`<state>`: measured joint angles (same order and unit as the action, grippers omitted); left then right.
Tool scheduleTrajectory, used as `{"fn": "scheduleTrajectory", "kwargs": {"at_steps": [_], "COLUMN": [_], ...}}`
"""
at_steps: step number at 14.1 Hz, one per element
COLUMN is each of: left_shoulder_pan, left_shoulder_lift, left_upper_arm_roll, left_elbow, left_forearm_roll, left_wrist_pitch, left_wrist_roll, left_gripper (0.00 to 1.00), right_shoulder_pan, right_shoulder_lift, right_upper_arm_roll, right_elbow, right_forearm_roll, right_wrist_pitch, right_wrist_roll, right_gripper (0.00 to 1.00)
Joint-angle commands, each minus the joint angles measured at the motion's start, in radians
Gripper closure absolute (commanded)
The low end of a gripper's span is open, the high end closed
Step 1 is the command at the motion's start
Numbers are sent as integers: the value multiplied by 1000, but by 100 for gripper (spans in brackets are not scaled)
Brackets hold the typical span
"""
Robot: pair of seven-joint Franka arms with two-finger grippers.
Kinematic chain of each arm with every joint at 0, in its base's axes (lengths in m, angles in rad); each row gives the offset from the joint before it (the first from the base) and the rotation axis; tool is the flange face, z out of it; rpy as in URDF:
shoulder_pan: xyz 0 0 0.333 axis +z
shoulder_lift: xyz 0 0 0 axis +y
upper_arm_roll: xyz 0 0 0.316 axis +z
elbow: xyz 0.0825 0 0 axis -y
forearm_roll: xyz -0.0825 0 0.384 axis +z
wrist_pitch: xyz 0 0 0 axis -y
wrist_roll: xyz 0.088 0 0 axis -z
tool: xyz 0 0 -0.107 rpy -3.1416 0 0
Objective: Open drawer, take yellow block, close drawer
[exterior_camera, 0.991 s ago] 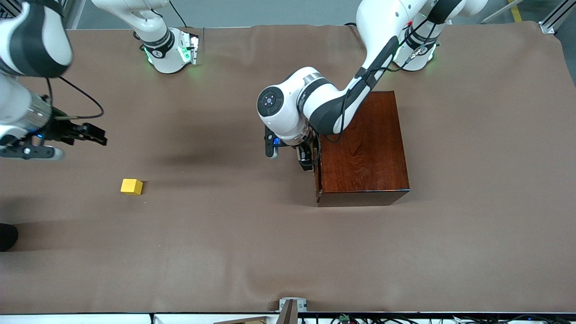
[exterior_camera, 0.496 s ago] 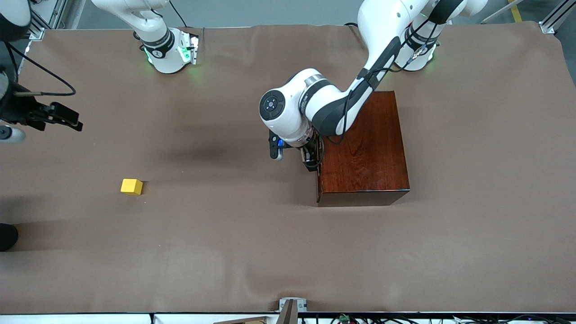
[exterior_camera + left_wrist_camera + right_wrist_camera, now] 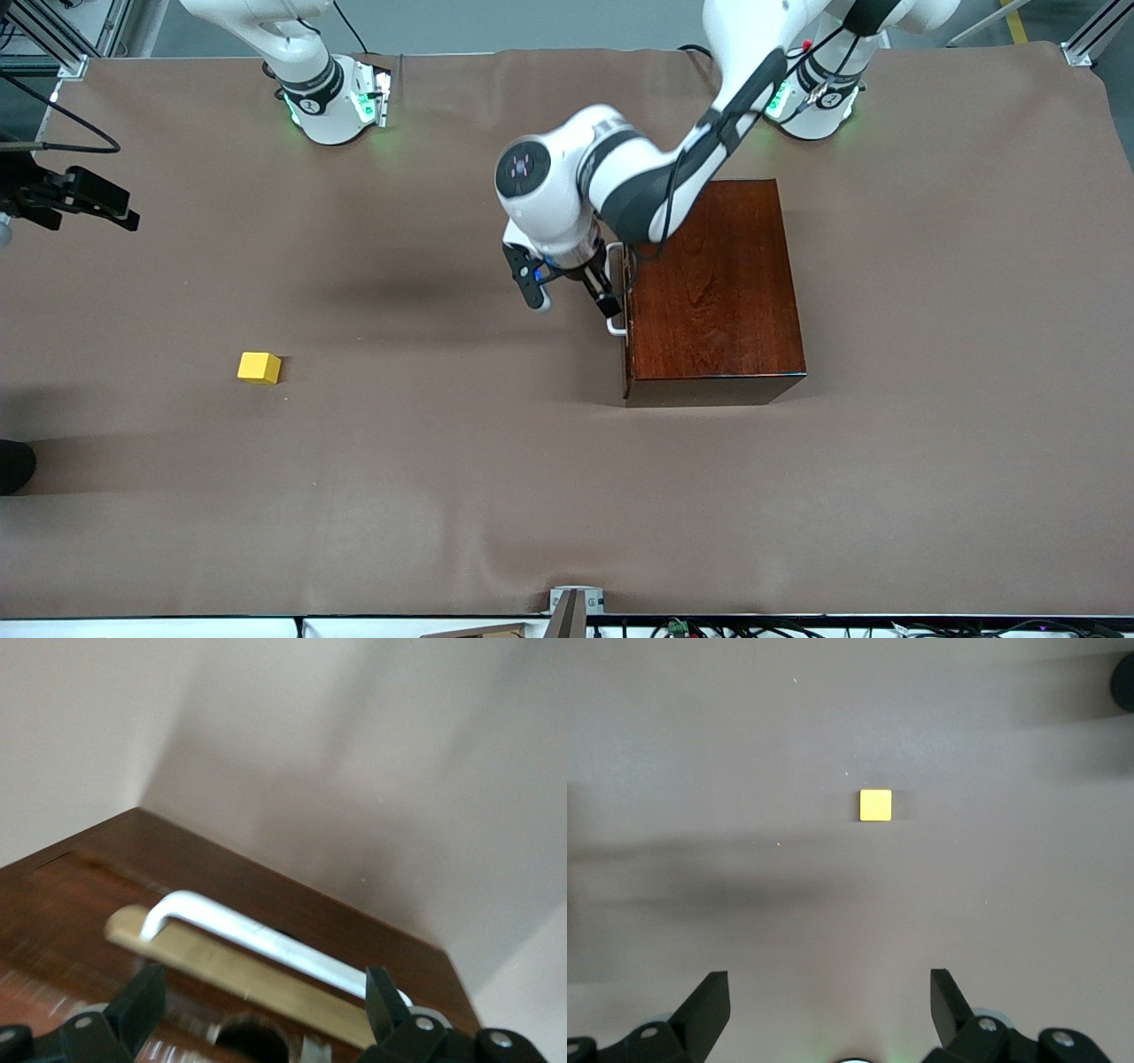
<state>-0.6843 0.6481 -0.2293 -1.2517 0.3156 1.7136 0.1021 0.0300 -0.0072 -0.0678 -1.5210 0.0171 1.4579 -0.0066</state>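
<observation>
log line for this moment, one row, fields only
drawer: shut | left gripper: open, at white handle | right gripper: open, waiting high over table | yellow block: on table

White arms [image 3: 567, 177], black joints, green-lit bases [image 3: 341, 106].

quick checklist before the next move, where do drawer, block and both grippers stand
1. Drawer shut flush in the wooden box: ok.
2. White handle free of the fingers: ok, nothing is clamped on it.
3. Left gripper open, over the table in front of the drawer: ok.
4. Yellow block out on the table, toward the right arm's end: ok.
5. Right gripper open, empty, high over the block: ok.
6. Drawer contents: cannot tell.
</observation>
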Motion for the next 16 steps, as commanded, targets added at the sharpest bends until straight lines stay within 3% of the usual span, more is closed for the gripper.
{"fn": "scheduleTrajectory", "kwargs": {"at_steps": [1, 6, 12, 16], "left_shoulder_pan": [23, 211, 472, 609], "left_shoulder_lift": [-114, -283, -384, -450], "left_upper_arm_roll": [10, 22, 16, 22], "left_elbow": [-26, -32, -40, -87], "left_forearm_roll": [-35, -67, -136, -288], "left_wrist_pitch": [-9, -87, -158, -215], "left_wrist_roll": [-112, -162, -180, -310], "left_gripper": [0, 0, 0, 0], "right_shoulder_pan": [1, 1, -1, -2], "right_shoulder_lift": [13, 16, 16, 38], "right_upper_arm_roll": [5, 5, 5, 3], "right_elbow": [45, 47, 47, 50], "right_forearm_roll": [3, 4, 1, -11], "right_wrist_pitch": [-14, -11, -11, 5], "right_wrist_roll": [11, 10, 2, 0], "right_gripper": [0, 0, 0, 0]}}
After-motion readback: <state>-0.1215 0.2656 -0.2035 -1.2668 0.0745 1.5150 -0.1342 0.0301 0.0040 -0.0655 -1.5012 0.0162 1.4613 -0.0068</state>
